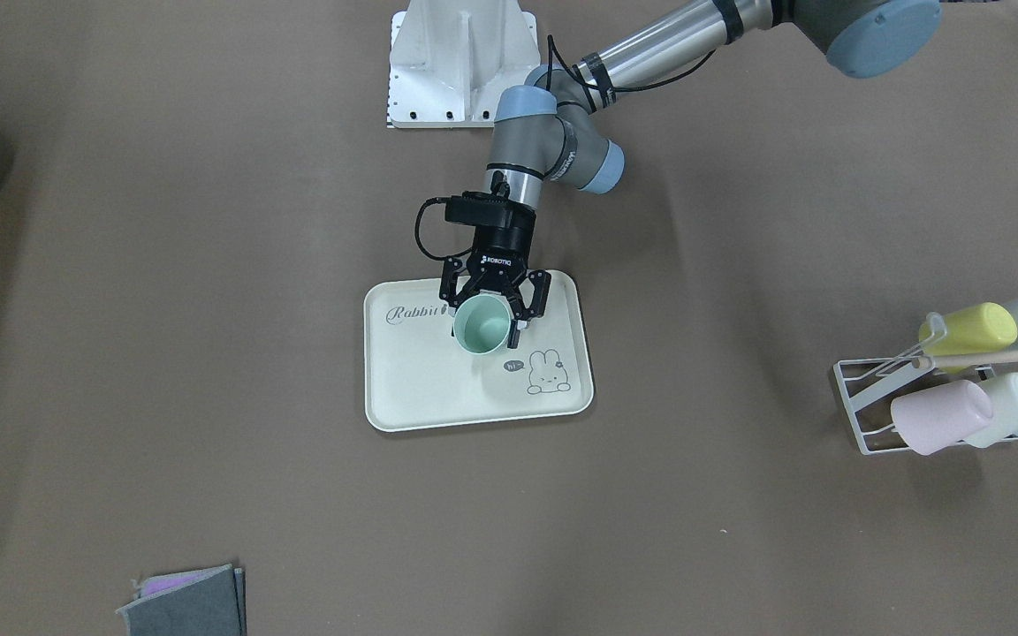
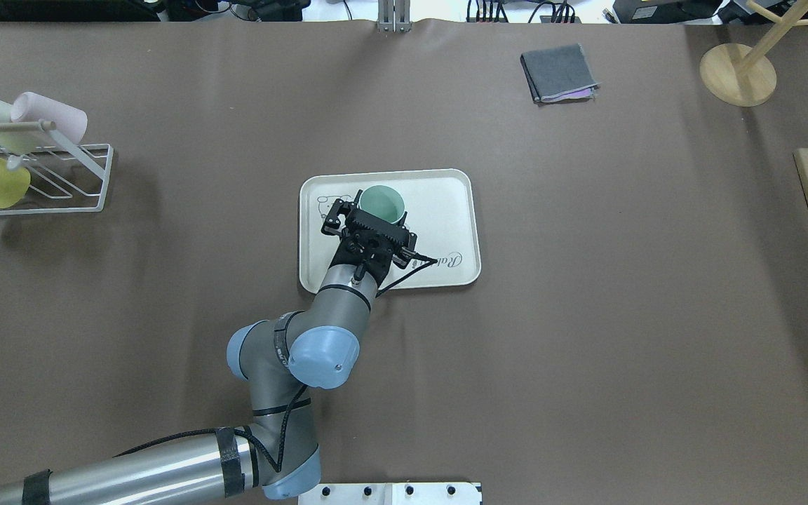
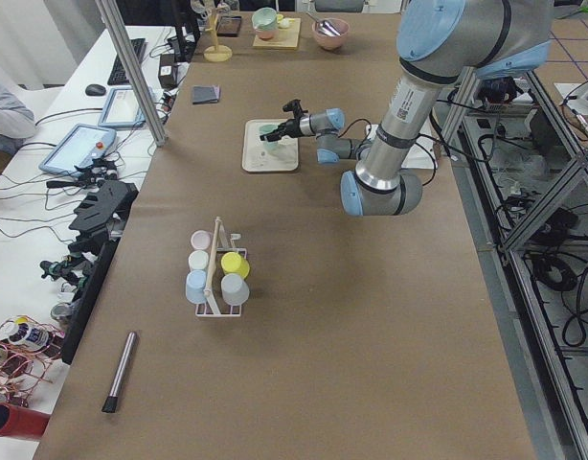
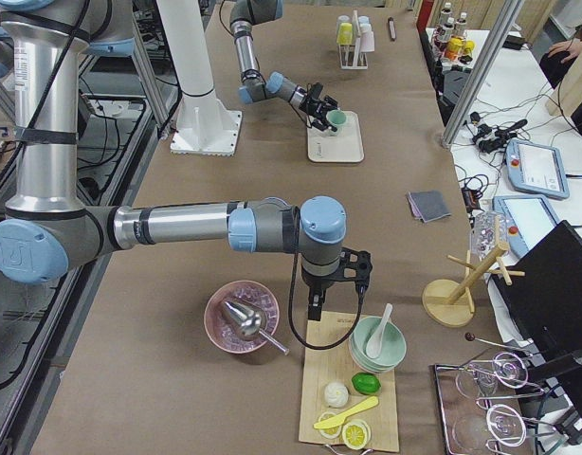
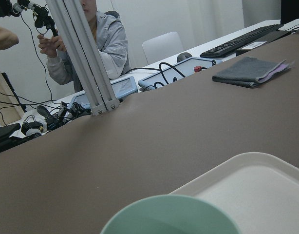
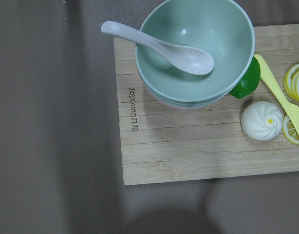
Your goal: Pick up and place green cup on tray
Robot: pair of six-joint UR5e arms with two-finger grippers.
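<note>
The green cup [image 1: 482,325] stands upright between the fingers of my left gripper [image 1: 484,334], over the cream tray [image 1: 474,406] near its "Rabbit" script. The gripper is shut on the cup, one finger on each side of its wall. From overhead the cup [image 2: 383,202] sits in the tray's [image 2: 446,196] far middle part. The left wrist view shows the cup's rim [image 5: 171,214] and a tray corner [image 5: 256,185]. Whether the cup's base touches the tray is unclear. My right gripper [image 4: 315,305] hangs over a wooden board far off; it is open.
A white wire rack [image 2: 60,175] with several pastel cups lies at the table's left end. A folded grey cloth [image 2: 558,70] is at the far side. Under the right wrist are a wooden board [image 6: 188,141], a green bowl with spoon [image 6: 196,48] and food pieces. A person [image 5: 98,44] sits beyond the table.
</note>
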